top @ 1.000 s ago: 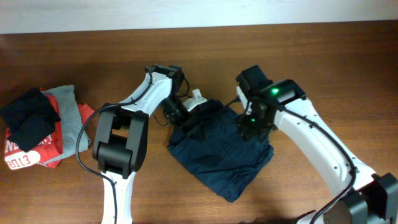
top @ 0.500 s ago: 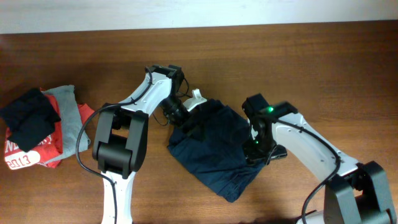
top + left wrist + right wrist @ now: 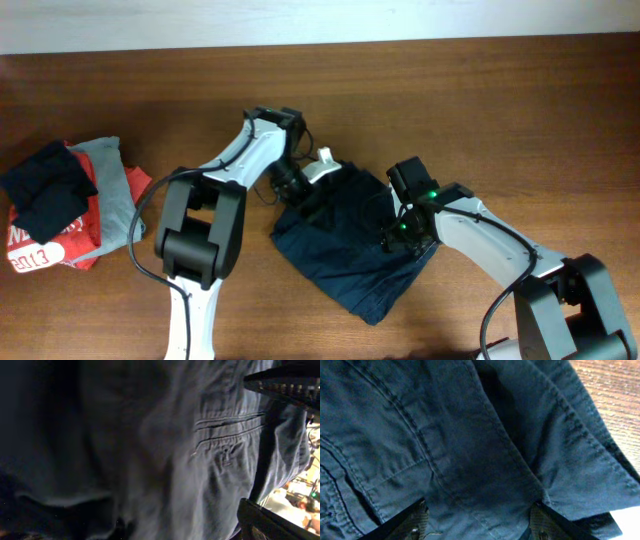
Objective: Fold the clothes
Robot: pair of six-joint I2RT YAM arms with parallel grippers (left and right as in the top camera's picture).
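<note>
The clothes (image 3: 345, 250) are a wrinkled navy garment in a heap at the table's middle. My left gripper (image 3: 303, 187) is at its upper left edge. In the left wrist view the fabric (image 3: 165, 450) fills the frame. Two fingers show there, far apart at the upper and lower right, so the jaws look open with cloth between them. My right gripper (image 3: 402, 236) is low over the garment's right side. In the right wrist view its fingers (image 3: 477, 525) are spread wide over a seamed fold (image 3: 470, 460), holding nothing.
A pile of other clothes lies at the left edge: a black cloth (image 3: 45, 190), a red shirt with white print (image 3: 50, 245) and a grey garment (image 3: 110, 180). Bare wooden table (image 3: 520, 110) surrounds the navy garment.
My right arm has swung from the garment's upper right down and back in over its right side. My left gripper has shifted slightly right and the garment's top edge has bunched.
</note>
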